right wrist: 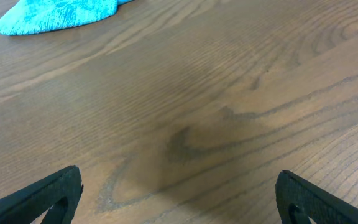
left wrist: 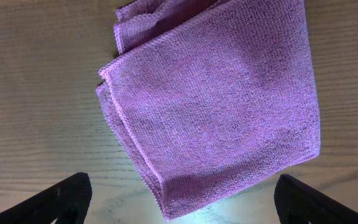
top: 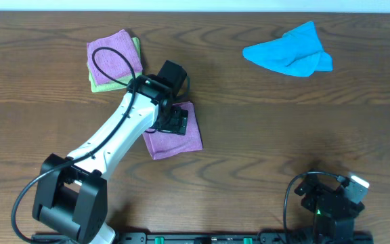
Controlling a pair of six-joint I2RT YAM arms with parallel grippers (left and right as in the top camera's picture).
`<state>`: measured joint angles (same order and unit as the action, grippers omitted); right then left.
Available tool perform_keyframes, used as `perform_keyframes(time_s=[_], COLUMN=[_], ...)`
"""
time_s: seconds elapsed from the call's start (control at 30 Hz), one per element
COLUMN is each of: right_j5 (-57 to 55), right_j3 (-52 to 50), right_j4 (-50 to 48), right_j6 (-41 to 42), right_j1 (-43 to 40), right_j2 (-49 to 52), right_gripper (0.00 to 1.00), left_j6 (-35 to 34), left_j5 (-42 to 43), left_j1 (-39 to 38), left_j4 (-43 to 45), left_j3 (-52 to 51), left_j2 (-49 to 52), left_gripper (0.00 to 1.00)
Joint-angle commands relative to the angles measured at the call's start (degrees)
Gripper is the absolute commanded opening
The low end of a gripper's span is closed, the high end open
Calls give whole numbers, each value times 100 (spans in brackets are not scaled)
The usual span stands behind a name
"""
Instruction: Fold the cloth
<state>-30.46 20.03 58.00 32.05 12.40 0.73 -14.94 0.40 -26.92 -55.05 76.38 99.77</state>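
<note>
Near right, the right claw hangs spread wide over the table — gripping nothing. Left of centre, the left claw gapes empty above the folded purple cloth. Far right — a crumpled blue cloth.

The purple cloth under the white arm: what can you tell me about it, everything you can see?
The purple cloth is a soft, nappy fabric, like microfibre, with stitched edges. It lies flat on the wooden table, folded into a rough square of several layers, whose edges show stacked along one side and at one corner. It sits askew to the table's edge. The left gripper hangs over it with fingers spread wide, holding nothing; it does not touch the cloth.
</note>
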Motion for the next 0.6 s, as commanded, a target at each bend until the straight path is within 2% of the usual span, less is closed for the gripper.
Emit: perform_keyframes(time_s=[0.0, 0.27, 0.47, 0.57], right_j5=[-59, -24, 1670, 1816], right_j3=[-57, -57, -57, -57], right_j4=[7, 0, -227, -387], right_j6=[70, 92, 133, -52], right_j1=[-22, -22, -22, -20], right_j2=[9, 9, 9, 9], right_gripper=[99, 99, 99, 99], left_j6=[81, 76, -109, -315], left_j5=[-101, -81, -76, -61], left_j1=[-11, -11, -11, -11], left_j4=[4, -28, -52, -109], left_j3=[76, 76, 76, 76], left_j2=[17, 20, 17, 17], left_gripper=[95, 95, 95, 95])
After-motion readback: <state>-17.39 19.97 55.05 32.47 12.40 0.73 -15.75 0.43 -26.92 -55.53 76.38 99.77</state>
